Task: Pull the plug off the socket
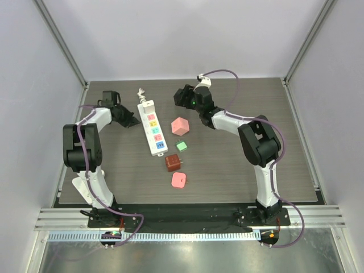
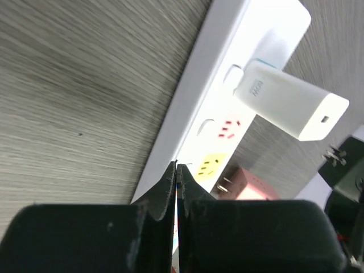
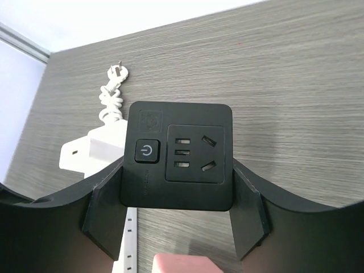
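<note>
The socket [image 1: 152, 129] lies flat on the table [image 1: 239, 165], a bit left of its middle; a black plug [image 3: 176, 154] is off the socket and up in the air to its right; the right gripper [image 3: 177, 187] holds it on both sides, jaws part way open around it; so I think the pulling is done, and what is left is to put the black plug down; a white plug [image 2: 290, 99] sits in the far end of the socket, with the white cord [image 3: 111, 96] curled just past that end; the left gripper [image 2: 176, 169] has its jaws shut tight on nothing, tips at the socket's left edge, maybe pressing it down; right of the socket lie a pink cube [image 1: 180, 125], a green block [image 1: 182, 145], a brown block [image 1: 173, 162] and a flat pink block [image 1: 179, 180]; further right the table looks bare up to its edge, so there is room there; left of the socket the left arm takes most of the room.
</note>
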Motion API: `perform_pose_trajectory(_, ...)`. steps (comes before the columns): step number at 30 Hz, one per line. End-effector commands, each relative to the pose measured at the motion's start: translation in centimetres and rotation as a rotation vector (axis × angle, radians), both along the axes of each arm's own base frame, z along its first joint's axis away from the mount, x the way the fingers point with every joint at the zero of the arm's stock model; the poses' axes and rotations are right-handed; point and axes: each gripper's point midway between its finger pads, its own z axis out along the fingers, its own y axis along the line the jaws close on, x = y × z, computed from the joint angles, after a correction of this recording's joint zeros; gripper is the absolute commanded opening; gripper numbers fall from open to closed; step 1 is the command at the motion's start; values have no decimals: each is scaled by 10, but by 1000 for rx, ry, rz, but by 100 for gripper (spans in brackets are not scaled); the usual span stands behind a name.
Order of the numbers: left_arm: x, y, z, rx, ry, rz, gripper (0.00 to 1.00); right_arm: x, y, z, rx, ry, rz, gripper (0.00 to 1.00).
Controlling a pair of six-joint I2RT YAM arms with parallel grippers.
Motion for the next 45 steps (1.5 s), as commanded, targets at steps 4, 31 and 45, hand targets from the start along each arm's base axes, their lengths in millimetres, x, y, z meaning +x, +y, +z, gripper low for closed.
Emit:
perform_pose_trajectory(4,10,-27,24,-97,-125,-101,0,3,26,13,206,-28,101,4)
perform_pose_trajectory(31,13,-38,22,-169,-150,-124,0,13,27,-37,208,139,85,53)
perform_pose_trajectory(45,12,-38,20,-173,-144,-120,0,14,13,-27,84,104,61,89)
